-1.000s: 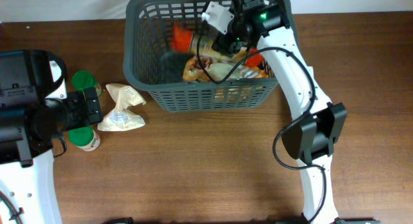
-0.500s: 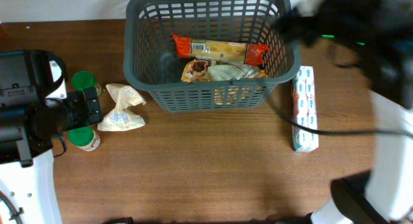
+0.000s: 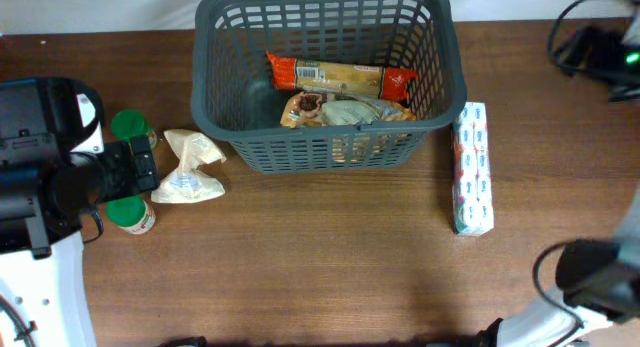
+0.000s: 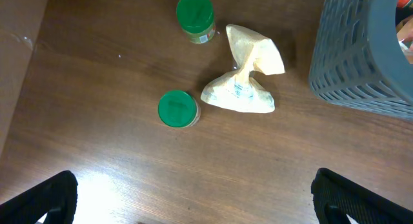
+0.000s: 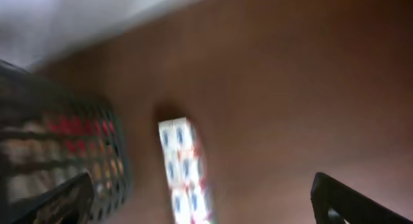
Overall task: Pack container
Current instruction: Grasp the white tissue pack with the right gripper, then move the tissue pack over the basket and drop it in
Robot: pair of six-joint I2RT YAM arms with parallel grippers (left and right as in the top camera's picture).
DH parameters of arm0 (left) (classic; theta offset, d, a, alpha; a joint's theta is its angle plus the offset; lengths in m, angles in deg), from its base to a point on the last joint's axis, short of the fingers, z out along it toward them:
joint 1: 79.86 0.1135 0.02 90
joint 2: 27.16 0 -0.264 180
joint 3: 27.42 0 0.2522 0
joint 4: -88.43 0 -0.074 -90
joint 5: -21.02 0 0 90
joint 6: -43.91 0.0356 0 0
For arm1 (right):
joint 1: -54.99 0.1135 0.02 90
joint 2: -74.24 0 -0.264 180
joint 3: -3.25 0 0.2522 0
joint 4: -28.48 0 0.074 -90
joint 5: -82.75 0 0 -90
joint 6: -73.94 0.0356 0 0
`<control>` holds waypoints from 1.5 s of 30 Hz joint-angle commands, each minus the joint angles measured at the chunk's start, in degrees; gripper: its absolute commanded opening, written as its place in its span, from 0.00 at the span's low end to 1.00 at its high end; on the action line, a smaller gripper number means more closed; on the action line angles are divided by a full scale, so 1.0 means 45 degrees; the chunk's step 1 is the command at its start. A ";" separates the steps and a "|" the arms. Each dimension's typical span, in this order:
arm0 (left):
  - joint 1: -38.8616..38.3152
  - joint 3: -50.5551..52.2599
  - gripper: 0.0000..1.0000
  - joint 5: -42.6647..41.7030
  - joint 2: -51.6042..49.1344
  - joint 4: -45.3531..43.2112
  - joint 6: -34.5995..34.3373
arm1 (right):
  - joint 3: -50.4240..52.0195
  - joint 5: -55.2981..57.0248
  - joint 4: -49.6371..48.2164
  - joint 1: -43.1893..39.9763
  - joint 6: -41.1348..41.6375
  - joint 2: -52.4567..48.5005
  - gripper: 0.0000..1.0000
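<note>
The dark grey basket (image 3: 325,152) stands at the back middle. It holds a long orange packet (image 3: 340,77) and other packets (image 3: 345,112). It also shows in the left wrist view (image 4: 368,50) and, blurred, in the right wrist view (image 5: 64,153). My right gripper (image 3: 605,57) is blurred at the far right edge; in its wrist view it (image 5: 203,208) is open and empty above a white and blue box (image 5: 184,179). My left gripper (image 3: 135,169) sits at the left, open and empty in its wrist view (image 4: 206,211).
The white and blue box (image 3: 472,167) lies on the table right of the basket. Two green-lidded jars (image 4: 195,14) (image 4: 177,110) and a beige bag (image 4: 245,75) lie left of the basket, beyond my left gripper.
My right arm has swung out of the basket to the far right, leaving the orange packet inside. The box it covered now shows. The left arm has not moved.
</note>
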 commanded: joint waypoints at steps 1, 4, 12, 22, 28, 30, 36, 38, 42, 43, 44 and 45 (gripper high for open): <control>0.0078 -0.0029 0.99 0.0087 -0.0044 0.0024 0.0024 | 0.2613 -0.1491 -0.0554 0.0364 0.0748 -0.0432 0.99; 0.0078 -0.0029 0.99 0.0087 -0.0044 0.0024 0.0024 | 0.4367 -0.1462 -0.1214 0.0860 0.0661 -0.0568 1.00; 0.0078 -0.0029 0.99 0.0087 -0.0044 0.0024 0.0024 | 0.7577 -0.1156 -0.3609 0.1899 0.0544 -0.0568 0.96; 0.0078 -0.0029 0.99 0.0087 -0.0044 0.0024 0.0024 | 1.0433 0.0209 -0.5552 0.2404 0.0612 -0.0568 0.83; 0.0078 -0.0029 0.99 0.0087 -0.0044 0.0024 0.0024 | 1.0763 0.0267 -0.5731 0.2404 0.0607 -0.0573 0.46; 0.0078 -0.0029 0.99 0.0087 -0.0044 0.0024 0.0024 | 1.0758 0.0427 -0.5799 0.2399 0.0656 -0.0568 0.21; 0.0078 -0.0029 0.99 0.0087 -0.0044 0.0024 0.0024 | 1.0112 0.0559 -0.5357 0.1987 0.1549 -0.0238 0.04; 0.0078 -0.0029 0.99 0.0087 -0.0044 0.0024 0.0024 | 0.9015 0.0350 -0.4697 0.1540 0.1753 0.0296 0.04; 0.0078 -0.0029 0.99 0.0087 -0.0044 0.0024 0.0024 | 0.5717 -0.0141 -0.3113 0.0928 0.1749 0.1399 0.04; 0.0078 -0.0029 0.99 0.0087 -0.0044 0.0019 0.0024 | 0.4532 -0.0350 -0.2681 0.0865 0.1744 0.1651 0.04; 0.0078 -0.0029 0.99 0.0087 -0.0044 0.0024 0.0024 | 0.3225 -0.0481 -0.2297 0.0869 0.1739 0.1855 0.04; 0.0078 -0.0029 0.99 0.0087 -0.0044 0.0024 0.0024 | 0.2166 -0.0466 -0.2050 0.0923 0.1724 0.1996 0.04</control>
